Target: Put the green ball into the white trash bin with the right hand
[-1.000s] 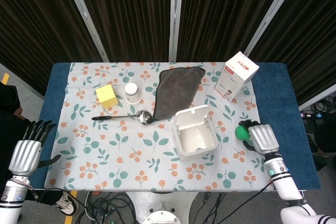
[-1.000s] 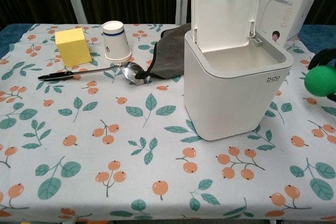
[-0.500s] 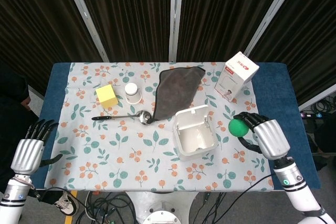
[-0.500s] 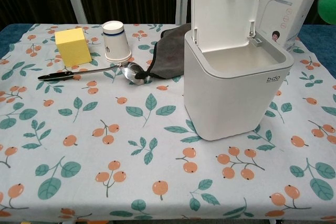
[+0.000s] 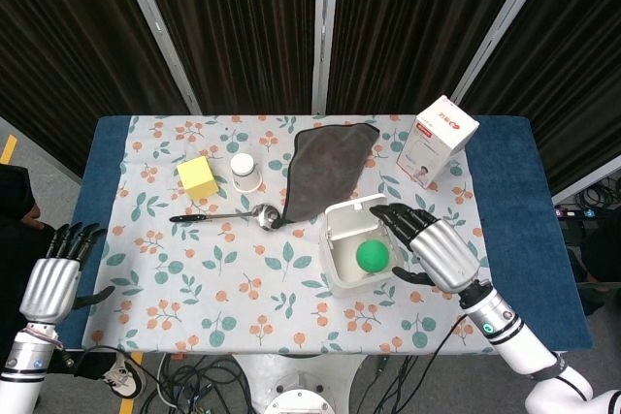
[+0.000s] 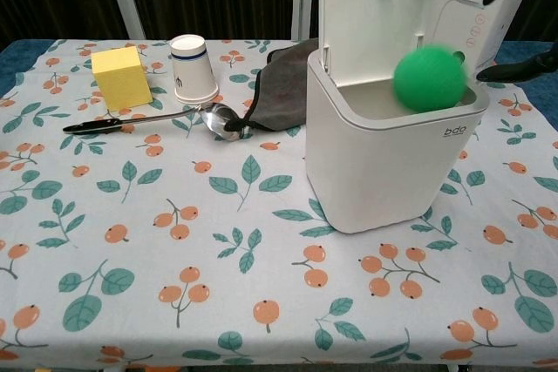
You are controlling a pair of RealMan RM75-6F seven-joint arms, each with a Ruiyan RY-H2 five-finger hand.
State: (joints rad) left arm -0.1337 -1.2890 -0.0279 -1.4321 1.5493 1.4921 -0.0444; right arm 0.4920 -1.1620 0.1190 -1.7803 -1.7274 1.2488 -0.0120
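The green ball [image 6: 429,79], round, plain and slightly blurred, is seen in the air at the mouth of the white trash bin [image 6: 392,158], touched by nothing. "bdo" is printed on the bin's front. The right hand [image 5: 434,250] is held just beside the opening, fingers spread. The left hand [image 5: 53,275] is spread off the table's [image 5: 107,269] left edge.

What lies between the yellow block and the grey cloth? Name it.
In the head view, a white paper cup stands upside down between the yellow block and the grey cloth. The chest view shows the same order.
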